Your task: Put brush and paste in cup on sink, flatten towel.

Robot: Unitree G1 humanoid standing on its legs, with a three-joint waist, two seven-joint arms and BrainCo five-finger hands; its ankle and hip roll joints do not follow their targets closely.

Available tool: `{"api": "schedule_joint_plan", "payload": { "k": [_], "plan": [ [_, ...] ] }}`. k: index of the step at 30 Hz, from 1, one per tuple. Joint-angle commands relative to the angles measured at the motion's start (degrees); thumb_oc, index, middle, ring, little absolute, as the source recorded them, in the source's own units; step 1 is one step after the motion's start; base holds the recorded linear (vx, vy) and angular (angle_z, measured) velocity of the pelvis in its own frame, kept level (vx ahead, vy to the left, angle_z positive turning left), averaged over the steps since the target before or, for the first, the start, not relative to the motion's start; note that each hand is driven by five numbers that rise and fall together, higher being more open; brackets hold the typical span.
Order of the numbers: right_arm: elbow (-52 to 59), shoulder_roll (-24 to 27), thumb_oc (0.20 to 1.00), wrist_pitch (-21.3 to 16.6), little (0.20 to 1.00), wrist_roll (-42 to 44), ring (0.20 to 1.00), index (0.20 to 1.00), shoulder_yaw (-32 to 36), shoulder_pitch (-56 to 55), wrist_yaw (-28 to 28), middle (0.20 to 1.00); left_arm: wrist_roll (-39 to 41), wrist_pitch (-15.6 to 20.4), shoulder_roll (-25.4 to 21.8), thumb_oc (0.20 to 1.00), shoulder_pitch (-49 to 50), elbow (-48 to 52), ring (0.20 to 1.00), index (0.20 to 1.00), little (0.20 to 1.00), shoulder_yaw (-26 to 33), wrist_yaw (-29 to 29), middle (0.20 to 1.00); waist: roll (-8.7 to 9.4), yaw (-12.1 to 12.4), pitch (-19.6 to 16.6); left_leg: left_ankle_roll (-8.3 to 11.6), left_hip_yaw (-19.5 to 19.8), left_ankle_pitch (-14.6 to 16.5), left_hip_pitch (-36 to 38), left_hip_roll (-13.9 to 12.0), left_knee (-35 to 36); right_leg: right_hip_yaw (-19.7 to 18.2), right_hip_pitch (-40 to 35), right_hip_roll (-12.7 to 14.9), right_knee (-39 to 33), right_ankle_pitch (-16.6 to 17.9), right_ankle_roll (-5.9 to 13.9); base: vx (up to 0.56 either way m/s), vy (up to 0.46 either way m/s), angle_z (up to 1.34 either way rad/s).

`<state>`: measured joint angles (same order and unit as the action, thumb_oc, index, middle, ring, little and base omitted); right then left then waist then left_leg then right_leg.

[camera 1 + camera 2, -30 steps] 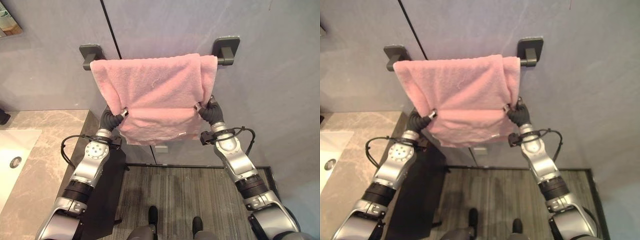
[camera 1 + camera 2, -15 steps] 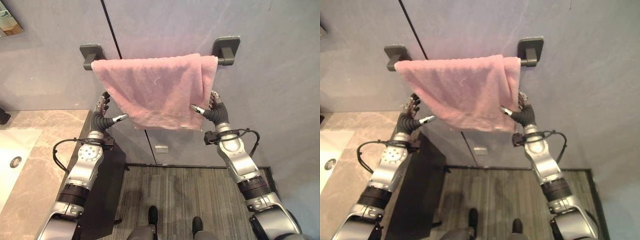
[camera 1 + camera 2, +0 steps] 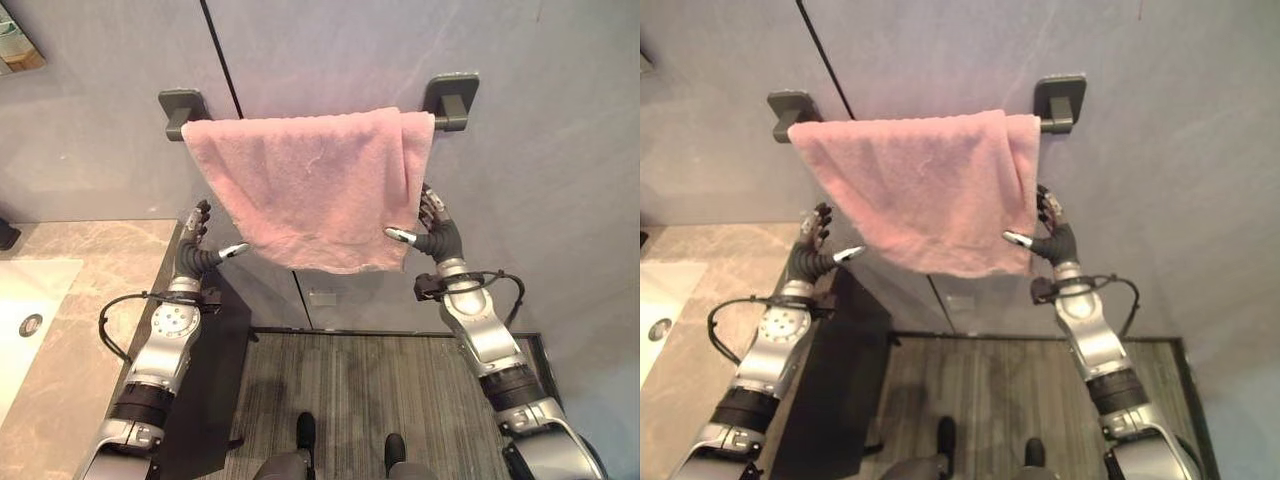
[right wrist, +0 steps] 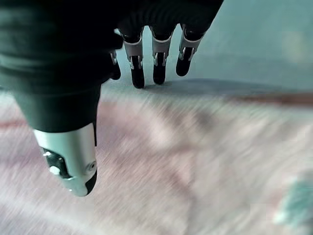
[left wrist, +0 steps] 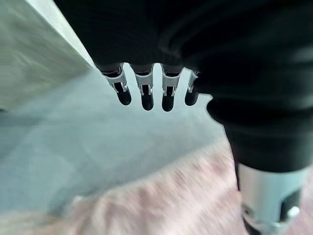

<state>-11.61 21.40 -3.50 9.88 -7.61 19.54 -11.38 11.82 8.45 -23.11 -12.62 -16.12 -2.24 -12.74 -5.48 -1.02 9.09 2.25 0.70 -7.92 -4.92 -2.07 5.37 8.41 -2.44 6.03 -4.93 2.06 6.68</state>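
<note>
Since a second earlier, both hands had let go of the pink terry towel [image 3: 315, 185]: then each pinched a lower side edge and drew the bottom hem out; half a second ago the fingers were already spread, and now both hands had shifted a little at about the same height, still close to the cloth.

The towel hung over the dark grey wall-mounted bar [image 3: 452, 101], its face fairly smooth, lower hem slanting down toward the right hand, a folded layer showing along that same side.

Left hand [image 3: 197, 250]: open, fingers straight and raised, thumb out toward the towel's lower corner, just beside it, holding nothing. Right hand [image 3: 432, 232]: open likewise, fingers up alongside the towel's side edge, thumb pointing inward above the hem; contact with the cloth could not be told. The beige marble counter [image 3: 80, 320] lay beside the left arm.
</note>
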Motion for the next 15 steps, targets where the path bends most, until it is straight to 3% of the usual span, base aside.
{"api": "schedule_joint_plan", "payload": {
  "k": [1, 11, 15],
  "plan": [
    [2.6, 0.9, 1.0, -1.2, 1.0, -2.5, 1.0, 1.0, 3.5, -3.3, -0.8, 1.0, 4.7, 2.1, 0.1, 1.0, 2.1, -1.1, 1.0, 1.0, 1.0, 2.9, 0.4, 1.0, 3.94, 0.5, -3.2, 0.19, -2.2, 12.9, 7.2, 0.6, -1.4, 1.7, 0.7, 3.6, 2.2, -6.2, 2.44, 0.0, 0.0, 0.0],
    [-4.0, 2.0, 1.0, 0.2, 1.0, -5.1, 1.0, 1.0, 8.0, -11.9, 0.4, 1.0, 6.5, 0.0, 5.4, 1.0, 9.7, -13.4, 1.0, 1.0, 1.0, 1.0, 6.9, 1.0, 3.67, 0.0, -4.9, 0.1, -2.1, 14.2, 8.9, 0.2, -2.6, 2.3, -1.4, 3.7, 3.2, -7.6, 2.2, 0.0, -0.012, -0.02],
    [-8.3, 1.5, 1.0, 0.2, 1.0, -5.6, 1.0, 1.0, 5.8, -17.3, 5.4, 1.0, 6.1, -1.8, 9.6, 1.0, 11.9, -27.8, 1.0, 1.0, 1.0, -1.9, 12.3, 1.0, 3.53, -0.7, -5.7, 0.17, -2.3, 14.9, 10.2, -0.2, -3.7, 2.2, -2.6, 3.4, 4.4, -8.5, 1.72, -0.01, -0.018, -0.03]
  ]
}}
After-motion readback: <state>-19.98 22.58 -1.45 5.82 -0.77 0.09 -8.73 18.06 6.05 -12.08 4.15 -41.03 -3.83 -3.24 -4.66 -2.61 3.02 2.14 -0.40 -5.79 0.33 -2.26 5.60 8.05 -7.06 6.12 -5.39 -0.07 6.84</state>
